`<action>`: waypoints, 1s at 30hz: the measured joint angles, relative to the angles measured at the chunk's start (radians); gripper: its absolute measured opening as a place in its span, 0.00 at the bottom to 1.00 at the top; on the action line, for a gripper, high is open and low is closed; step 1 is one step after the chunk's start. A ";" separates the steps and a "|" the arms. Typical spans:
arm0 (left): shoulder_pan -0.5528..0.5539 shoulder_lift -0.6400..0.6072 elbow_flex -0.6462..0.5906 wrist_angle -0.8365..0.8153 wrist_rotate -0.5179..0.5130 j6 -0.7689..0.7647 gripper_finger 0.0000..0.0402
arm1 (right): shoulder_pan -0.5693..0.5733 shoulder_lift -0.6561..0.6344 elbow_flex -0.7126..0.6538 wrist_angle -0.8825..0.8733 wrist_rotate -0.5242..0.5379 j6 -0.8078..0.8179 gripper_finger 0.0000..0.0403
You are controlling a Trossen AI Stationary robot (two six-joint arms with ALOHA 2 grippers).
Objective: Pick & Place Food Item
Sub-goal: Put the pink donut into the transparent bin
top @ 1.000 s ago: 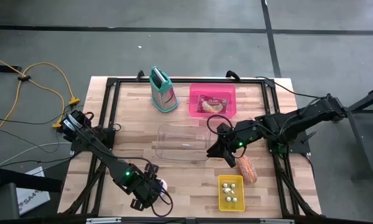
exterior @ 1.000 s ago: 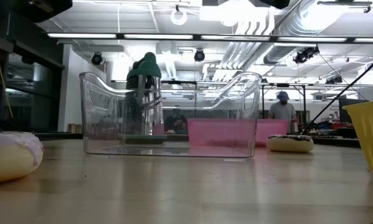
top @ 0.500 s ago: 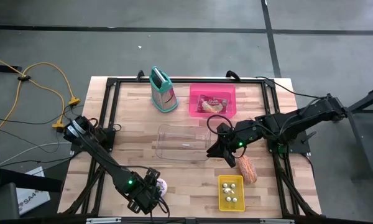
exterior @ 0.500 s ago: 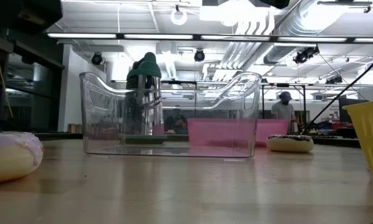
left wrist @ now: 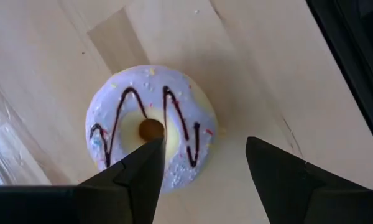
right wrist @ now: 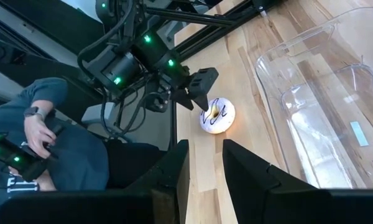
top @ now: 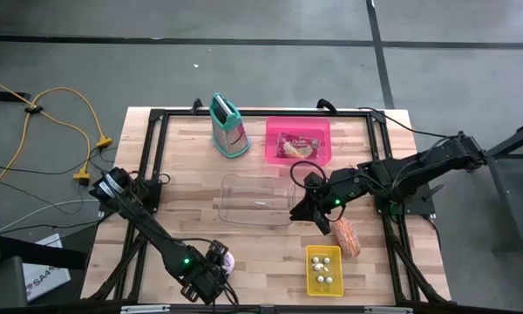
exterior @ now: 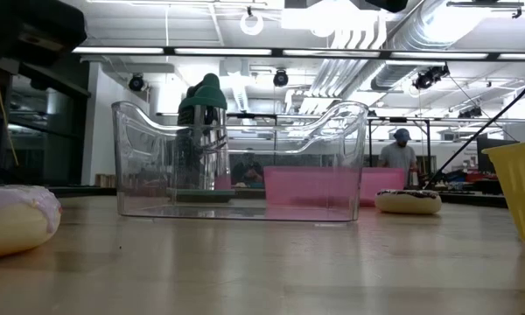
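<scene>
The left gripper (left wrist: 202,171) hangs over the round lilac-iced donut with dark squiggles (left wrist: 150,126), fingers about half open; the right gripper (top: 318,218) waits beside the clear plastic tub (top: 254,199), fingers nearly together, holding nothing.

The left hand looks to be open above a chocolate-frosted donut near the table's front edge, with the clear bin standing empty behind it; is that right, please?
Not quite: the donut has pale lavender icing with dark zigzag lines, as the left wrist view shows. The rest holds: the left hand is open above it, and the clear bin is empty.
</scene>
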 joint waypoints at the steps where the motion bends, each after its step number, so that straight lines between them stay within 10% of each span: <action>1: 0.000 0.000 0.000 0.003 -0.001 0.000 0.54 | 0.000 0.000 0.000 0.000 0.000 0.000 0.21; 30: 0.005 0.071 0.001 0.032 -0.019 -0.024 0.48 | 0.000 0.000 0.000 0.000 0.001 0.000 0.21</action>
